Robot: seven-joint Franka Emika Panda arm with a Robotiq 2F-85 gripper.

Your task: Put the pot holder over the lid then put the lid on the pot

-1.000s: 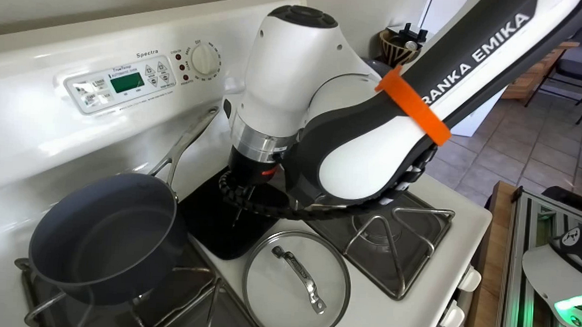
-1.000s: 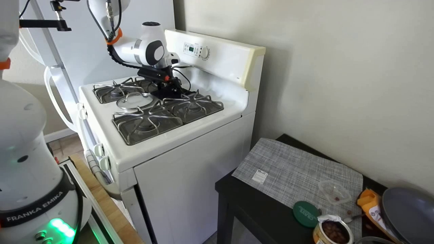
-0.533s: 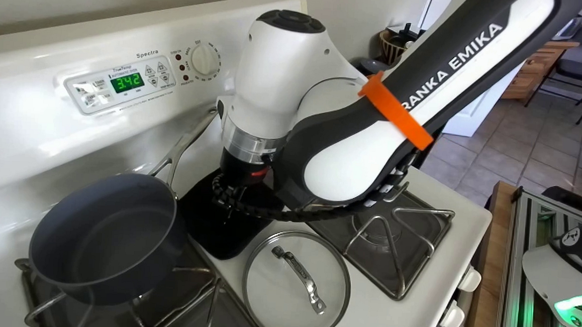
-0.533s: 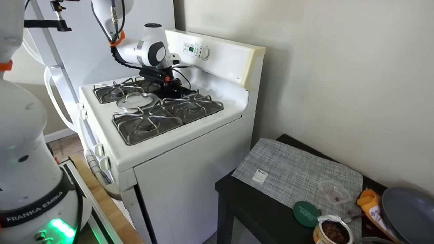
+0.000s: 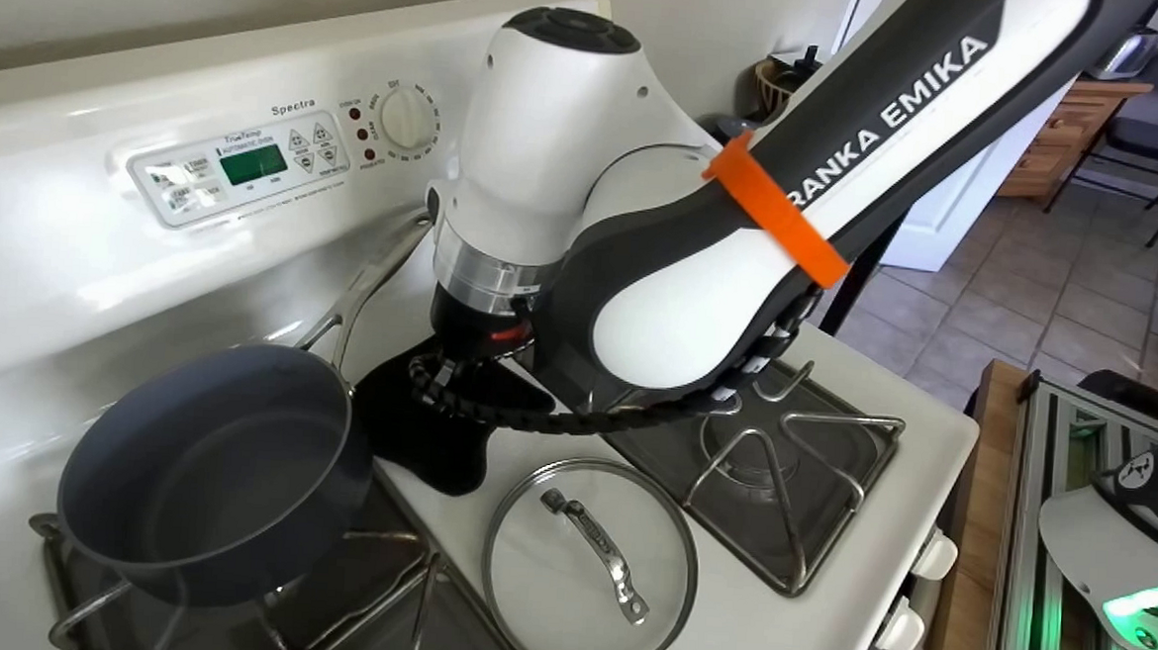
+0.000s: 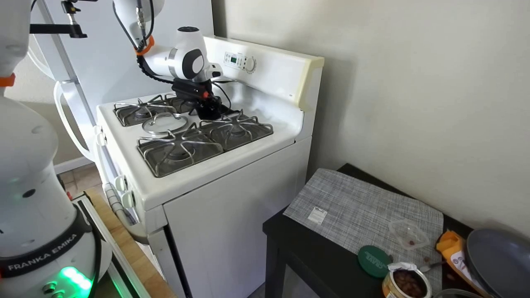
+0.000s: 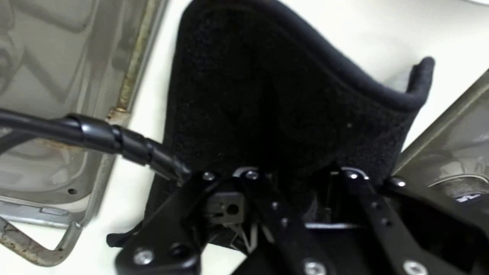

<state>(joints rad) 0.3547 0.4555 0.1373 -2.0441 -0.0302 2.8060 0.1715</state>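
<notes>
Black pot holder (image 7: pixel 244 84) pinched in gripper (image 7: pixel 296 183), buckled, spread ahead of it; forward right corner curled up. Rust-edged burner tray (image 7: pixel 49 91) off gripper's left, second tray (image 7: pixel 454 145) off its right; white stovetop (image 7: pixel 382 26) beneath.

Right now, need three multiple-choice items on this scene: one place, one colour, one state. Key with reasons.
1. Relative to the pot, where is the glass lid?
A) on top
B) inside
C) beside it

2. Which colour is the strap on the robot arm?
A) orange
B) green
C) blue

3. How is the pot holder?
A) flat
B) buckled
C) rolled up

1 C: the pot shows uncovered, the lid apart from it.
2 A: an exterior view shows it orange.
3 B: the wrist view shows its border bent, one end turned up.
</notes>
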